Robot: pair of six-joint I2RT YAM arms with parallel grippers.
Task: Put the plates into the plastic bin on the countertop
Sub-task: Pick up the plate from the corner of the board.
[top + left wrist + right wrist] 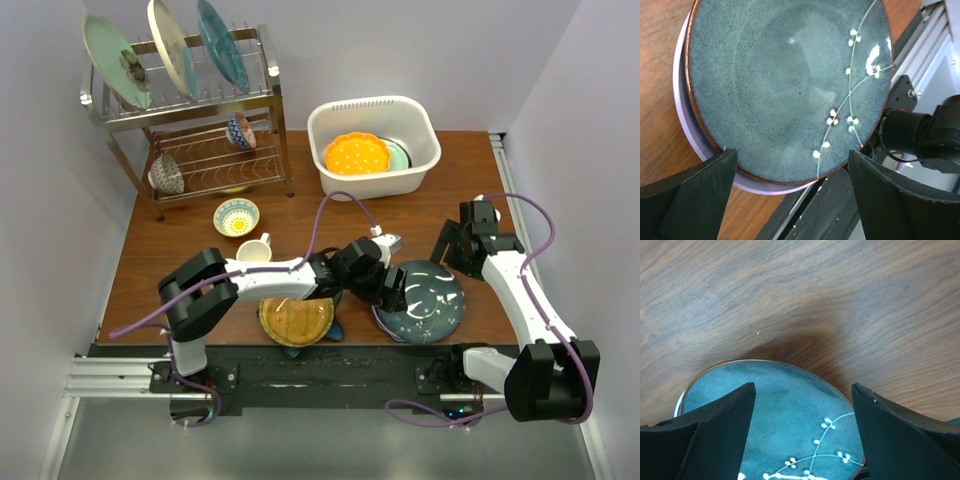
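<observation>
A dark teal plate (428, 300) (790, 85) (785, 410) with white blossom sprigs lies on a lavender plate (684, 125) near the countertop's (450, 190) front edge. My left gripper (391, 290) (792, 165) is open, its fingers (695, 195) straddling that plate's rim, nothing held. My right gripper (447, 246) (802, 395) is open over the plate's far right edge. The white plastic bin (420, 175) holds an orange dotted plate (357, 154) and a mint one (399, 156). An amber plate (296, 320) sits on a teal plate (336, 330) under my left arm.
A steel wire rack (270, 95) at back left holds three upright plates (118, 62) and two small bowls (240, 130). A patterned bowl (237, 216) and a white mug (255, 250) stand in front of the rack. Walls close in on both sides.
</observation>
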